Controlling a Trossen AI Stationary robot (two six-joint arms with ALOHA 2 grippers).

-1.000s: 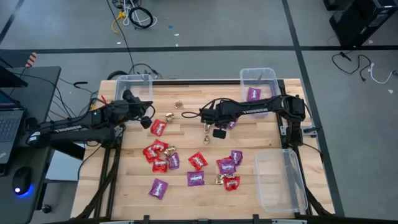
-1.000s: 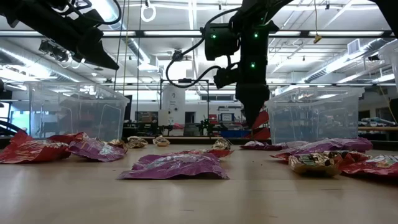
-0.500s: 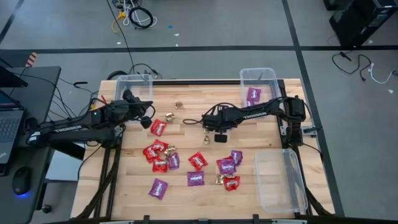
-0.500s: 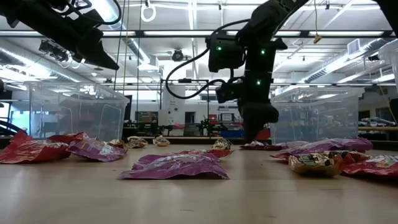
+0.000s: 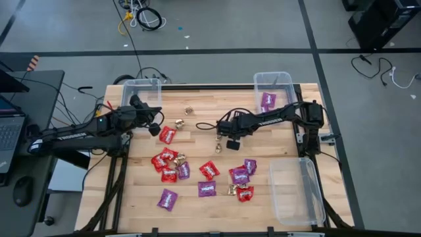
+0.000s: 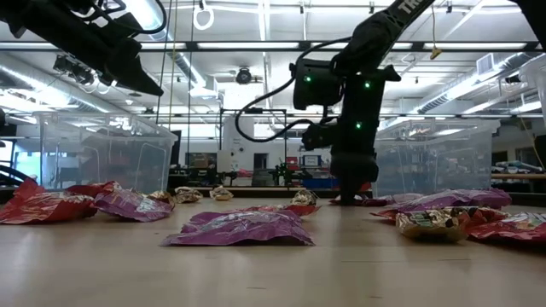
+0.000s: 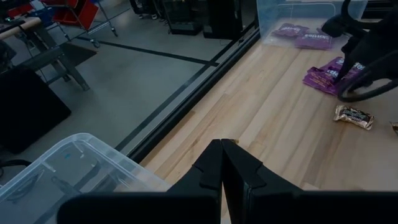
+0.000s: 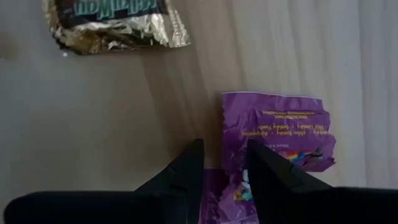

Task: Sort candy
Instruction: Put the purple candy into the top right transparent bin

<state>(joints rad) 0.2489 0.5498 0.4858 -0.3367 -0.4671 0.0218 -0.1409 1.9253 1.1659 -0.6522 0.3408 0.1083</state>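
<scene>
Candy around the right gripper point(image 8: 222, 163) — jaws parted over a purple packet's point(image 8: 277, 137) edge; left gripper point(image 7: 221, 163) shut beside a bin point(image 7: 56, 168).

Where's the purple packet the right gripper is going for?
In the right wrist view the purple packet lies flat on the table under the right gripper, beside a gold foil piece.

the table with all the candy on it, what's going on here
A two-armed robot is sorting wrapped candy into clear bins. The right gripper is down at the tabletop with its fingers set around the edge of a purple packet, a gold foil-wrapped piece lying just beyond it. The left gripper is shut and empty, waiting near the clear bin at the far left corner. Most red and purple packets lie unsorted on the table.
</scene>
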